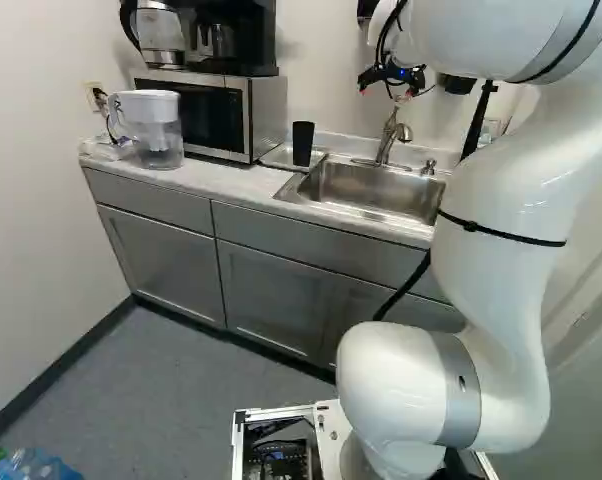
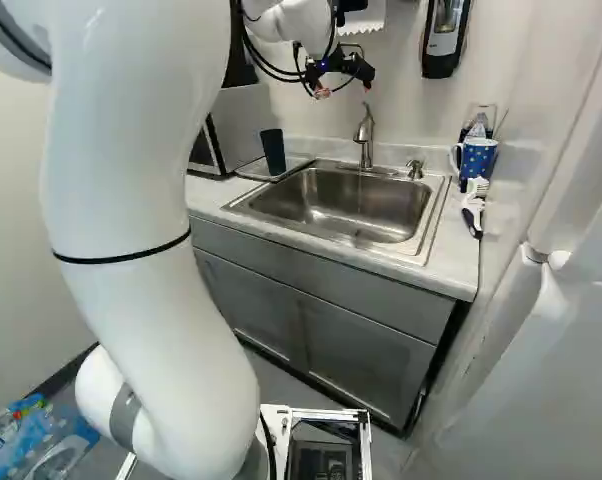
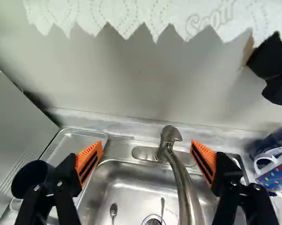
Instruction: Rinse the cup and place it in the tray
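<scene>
Cup (image 3: 31, 177)'s already standing in the tray (image 3: 75, 140) beside the sink (image 3: 124, 183), so imo this is tap (image 3: 182, 183) duty: tool (image 3: 146, 144)'s fingers are wide apart, so line up on the lever (image 3: 173, 134) and nudge gently, don't wrench the spout.

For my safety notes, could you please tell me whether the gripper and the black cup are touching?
Apart: the left base view shows wall between the gripper and black cup.
</scene>
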{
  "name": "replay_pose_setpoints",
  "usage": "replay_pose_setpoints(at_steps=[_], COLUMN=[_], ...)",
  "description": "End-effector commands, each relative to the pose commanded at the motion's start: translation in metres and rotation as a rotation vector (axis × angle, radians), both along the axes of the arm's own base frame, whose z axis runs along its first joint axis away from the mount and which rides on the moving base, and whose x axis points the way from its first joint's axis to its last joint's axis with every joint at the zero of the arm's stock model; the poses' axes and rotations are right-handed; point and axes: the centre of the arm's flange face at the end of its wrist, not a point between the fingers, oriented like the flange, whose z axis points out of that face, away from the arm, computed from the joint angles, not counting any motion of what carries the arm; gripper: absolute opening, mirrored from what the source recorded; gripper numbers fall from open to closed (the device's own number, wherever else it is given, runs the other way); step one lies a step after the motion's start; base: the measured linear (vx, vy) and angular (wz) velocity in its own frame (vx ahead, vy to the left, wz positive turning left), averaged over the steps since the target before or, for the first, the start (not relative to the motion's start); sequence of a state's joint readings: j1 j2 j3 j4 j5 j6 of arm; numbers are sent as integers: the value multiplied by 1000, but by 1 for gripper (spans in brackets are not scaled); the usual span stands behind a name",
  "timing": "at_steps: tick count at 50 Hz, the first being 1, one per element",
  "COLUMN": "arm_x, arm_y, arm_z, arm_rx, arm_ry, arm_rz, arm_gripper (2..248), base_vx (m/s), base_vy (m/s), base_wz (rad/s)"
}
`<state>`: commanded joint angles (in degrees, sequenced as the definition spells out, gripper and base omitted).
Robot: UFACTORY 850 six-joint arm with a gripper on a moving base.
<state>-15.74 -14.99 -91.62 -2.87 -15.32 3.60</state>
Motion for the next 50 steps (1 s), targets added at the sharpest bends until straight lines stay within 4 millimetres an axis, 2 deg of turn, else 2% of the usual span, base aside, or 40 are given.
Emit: replay_pose_setpoints(at_steps=[16,50], arm_x=[31,54], arm_y=[-6,-16], arm_z=[-3,-6], arm_rx=[-3,-7], arm_ry=[-12,-25], arm_rz=[4,-1], arm_gripper=[247,247], base_vx=[0,0], base_vy=[0,0], base_wz=[0,0])
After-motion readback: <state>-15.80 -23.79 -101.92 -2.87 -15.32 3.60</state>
